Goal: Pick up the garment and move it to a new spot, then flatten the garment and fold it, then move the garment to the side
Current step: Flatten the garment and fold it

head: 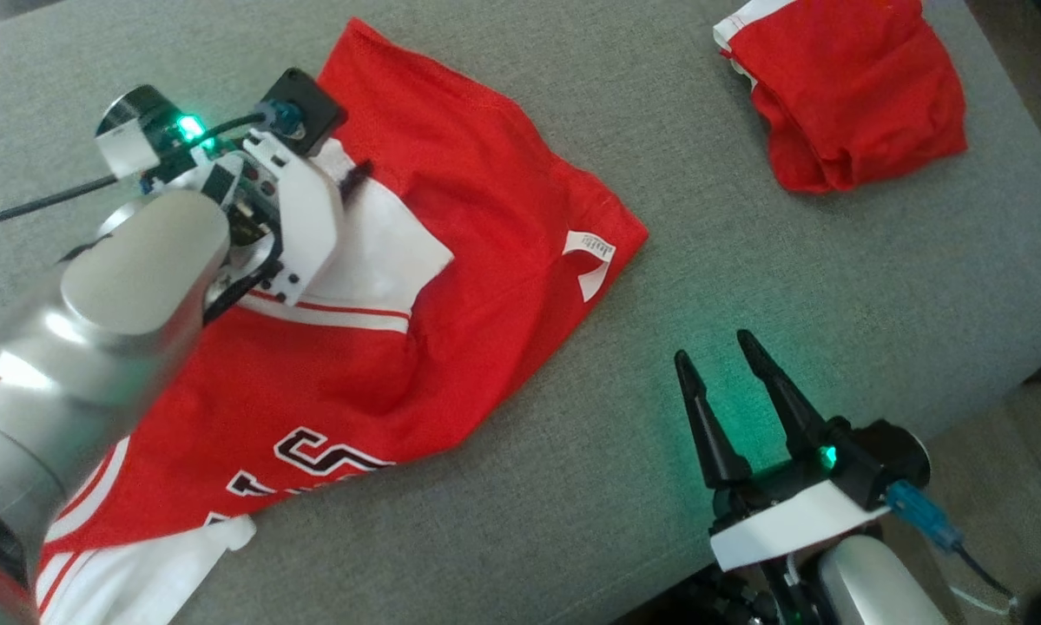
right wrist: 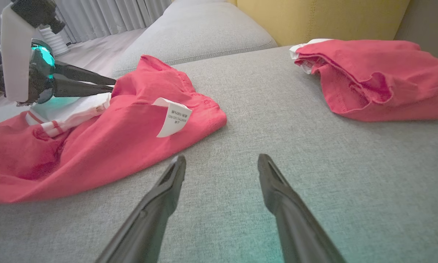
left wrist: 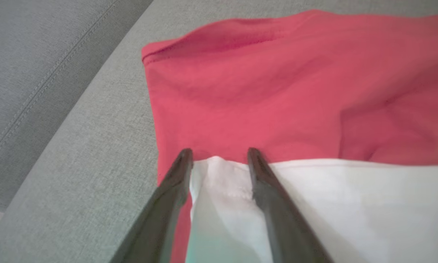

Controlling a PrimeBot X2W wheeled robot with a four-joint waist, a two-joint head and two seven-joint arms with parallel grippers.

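Red jersey (head: 451,260) lies half-spread on the sofa cushion (head: 746,304). Left gripper (left wrist: 219,151) jaws apart, straddling the white flap (left wrist: 313,190), nothing clamped. Right gripper (head: 712,345) wide open, empty, over bare cushion. Risk: closing here may pinch one layer only (thin cloth), so the flap slips out or bunches.

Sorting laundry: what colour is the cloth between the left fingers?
White panel; left wrist view shows it best.

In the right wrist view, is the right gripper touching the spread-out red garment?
No, the right gripper stands open over bare grey cushion, with a gap between it and the garment.
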